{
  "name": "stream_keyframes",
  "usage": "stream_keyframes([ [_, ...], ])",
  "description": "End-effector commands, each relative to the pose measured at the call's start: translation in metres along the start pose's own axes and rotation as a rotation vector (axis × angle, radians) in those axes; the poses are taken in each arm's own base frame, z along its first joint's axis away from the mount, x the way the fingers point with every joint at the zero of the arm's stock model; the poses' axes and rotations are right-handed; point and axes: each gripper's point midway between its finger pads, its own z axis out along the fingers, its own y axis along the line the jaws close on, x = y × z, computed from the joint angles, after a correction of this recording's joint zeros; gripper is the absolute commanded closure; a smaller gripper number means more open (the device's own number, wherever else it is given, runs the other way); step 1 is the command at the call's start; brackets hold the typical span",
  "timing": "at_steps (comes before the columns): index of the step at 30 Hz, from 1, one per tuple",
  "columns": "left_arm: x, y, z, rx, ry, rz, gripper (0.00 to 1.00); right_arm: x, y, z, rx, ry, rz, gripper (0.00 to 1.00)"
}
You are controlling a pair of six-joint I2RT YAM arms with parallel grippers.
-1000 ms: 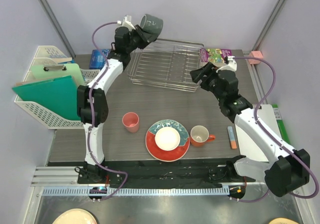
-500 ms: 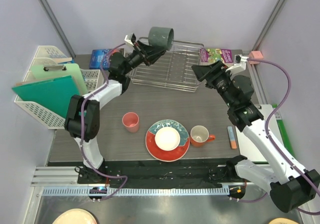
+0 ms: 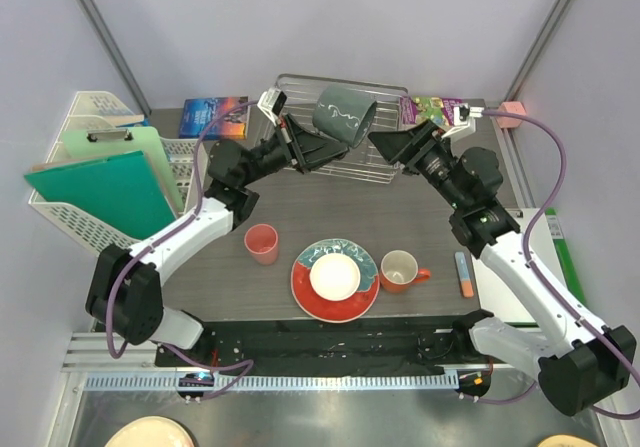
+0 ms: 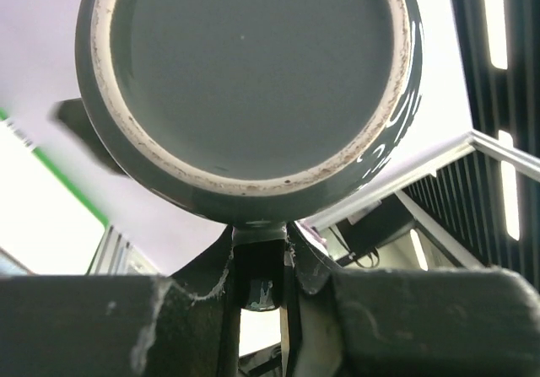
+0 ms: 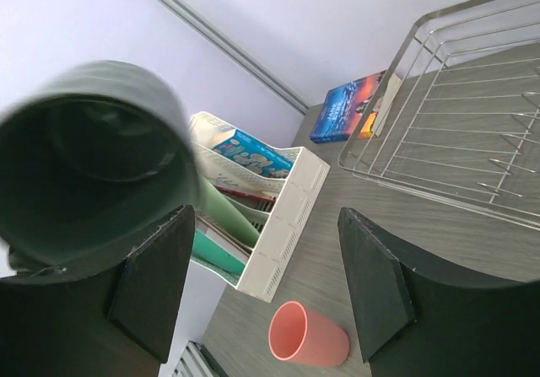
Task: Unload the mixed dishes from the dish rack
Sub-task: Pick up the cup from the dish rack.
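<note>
Dark grey mug [image 3: 343,115] hangs tilted over the near edge of the silver dish rack [image 3: 385,92], its handle pinched by the left gripper [image 4: 260,259]. The right gripper [image 5: 266,284], spread wide and holding nothing, faces the mug's mouth. Near the arms' bases stand a pink cup [image 3: 262,243], a bowl [image 3: 335,276] on the teal plate [image 3: 306,297], and an orange mug [image 3: 400,269]

Left of the teal plate [image 3: 300,292], the left arm [image 3: 185,229] has white links and black joints; the right arm [image 3: 522,264], right of it, matches. Purple cables trail both. Fingers [image 5: 152,284] are matt black.
</note>
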Motion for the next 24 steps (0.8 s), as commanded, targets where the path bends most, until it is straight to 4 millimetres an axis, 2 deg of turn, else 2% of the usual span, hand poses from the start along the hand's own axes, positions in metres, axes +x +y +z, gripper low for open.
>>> stream_keyframes([
  [1,-0.007,-0.007,-0.003,0.002,-0.043,0.085,1.00,-0.020,0.036,-0.016,-0.099,-0.060,-0.028,0.26],
  [3,-0.005,-0.006,-0.003,-0.006,-0.041,0.097,1.00,-0.016,0.031,-0.021,-0.091,-0.061,-0.029,0.26],
  [6,-0.003,0.004,-0.003,-0.023,-0.038,0.081,1.00,-0.013,0.036,-0.028,-0.114,-0.050,-0.029,0.26],
  [9,0.001,0.007,-0.001,-0.021,-0.029,0.075,1.00,-0.008,0.034,-0.024,-0.114,-0.025,-0.034,0.26],
  [17,0.017,-0.001,0.004,0.005,0.005,0.077,1.00,0.006,0.024,0.006,-0.106,0.043,-0.026,0.27],
  [19,0.023,0.000,0.005,0.005,0.018,0.074,1.00,0.004,0.025,0.011,-0.116,0.034,-0.029,0.27],
  [23,0.038,0.009,0.005,-0.007,0.047,0.050,1.00,0.001,0.038,0.023,-0.162,0.039,-0.017,0.39],
  [24,0.041,0.014,0.004,-0.017,0.048,0.042,1.00,0.002,0.038,0.027,-0.168,0.045,-0.008,0.50],
])
